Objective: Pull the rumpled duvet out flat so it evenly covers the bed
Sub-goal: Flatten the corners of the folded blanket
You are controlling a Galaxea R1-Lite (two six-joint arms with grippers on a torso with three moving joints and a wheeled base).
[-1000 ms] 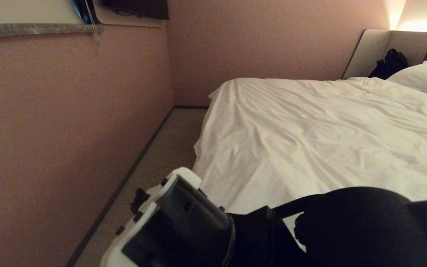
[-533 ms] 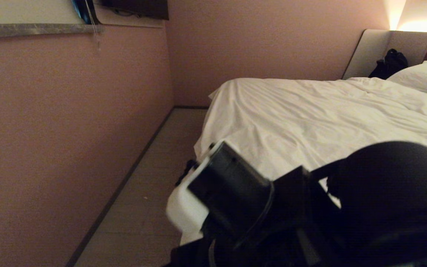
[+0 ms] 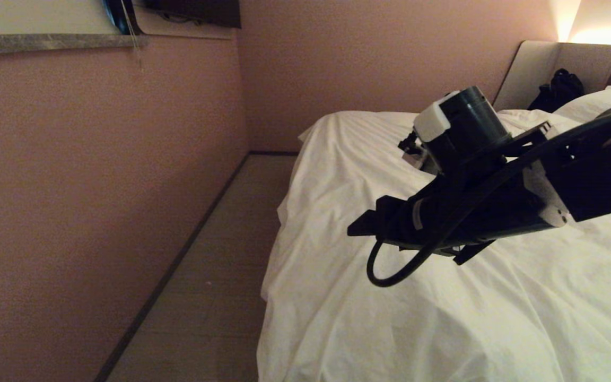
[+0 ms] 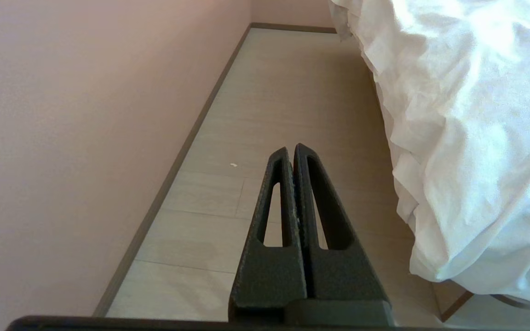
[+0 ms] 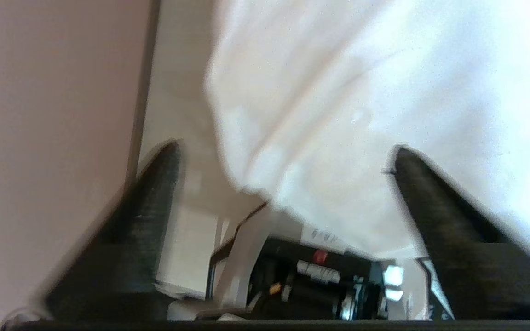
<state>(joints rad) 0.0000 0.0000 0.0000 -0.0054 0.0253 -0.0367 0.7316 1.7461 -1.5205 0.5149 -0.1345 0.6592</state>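
The white duvet (image 3: 443, 297) lies wrinkled over the bed (image 3: 539, 69) and hangs over its left side down toward the floor. My right arm (image 3: 459, 175) is raised above the duvet's middle. Its gripper (image 5: 285, 147) is open, with wide-apart fingers (image 5: 154, 207) empty, looking down on the duvet (image 5: 338, 92) and its near edge. The left gripper (image 4: 292, 148) is shut and empty, held low over the floor beside the hanging duvet (image 4: 467, 115).
A pink wall (image 3: 98, 185) runs close along the bed's left, leaving a narrow floor strip (image 3: 215, 276). A white pillow (image 3: 597, 103) and a black bag (image 3: 557, 90) sit by the headboard. My own base (image 5: 320, 280) shows below the duvet's near edge.
The right arm has swung up from the bed's near left corner to above the duvet. The duvet's near corner, covered by the arm before, now shows hanging down.
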